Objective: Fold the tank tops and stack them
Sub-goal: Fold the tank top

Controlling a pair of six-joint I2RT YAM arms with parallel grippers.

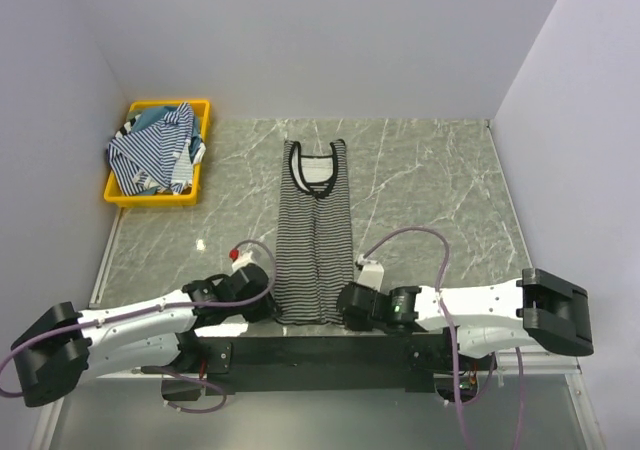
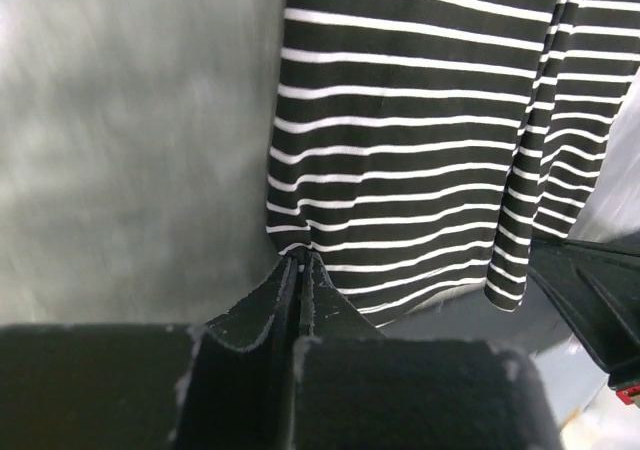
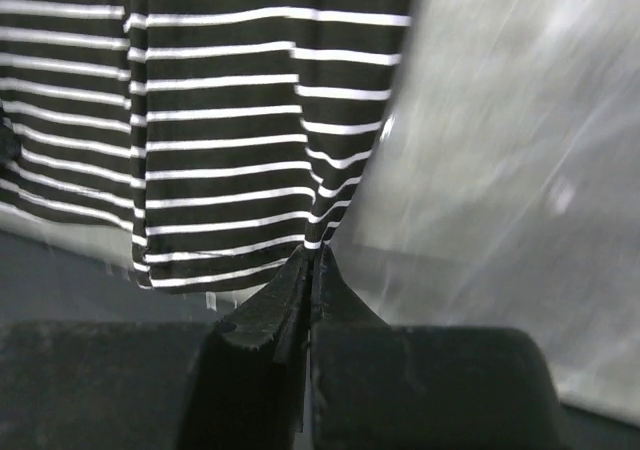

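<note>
Two sets of jaws clenched on near hem corners of black striped tank top (image 1: 316, 240), flat on surface (image 1: 430, 180); open room either side; yellow bin (image 1: 150, 201) at far-left edge.

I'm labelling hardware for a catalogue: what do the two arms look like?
Left arm and right arm: white shells, black joint housings, a lilac cable looping off each. Their jaws are black, tapered, scuffed.
</note>
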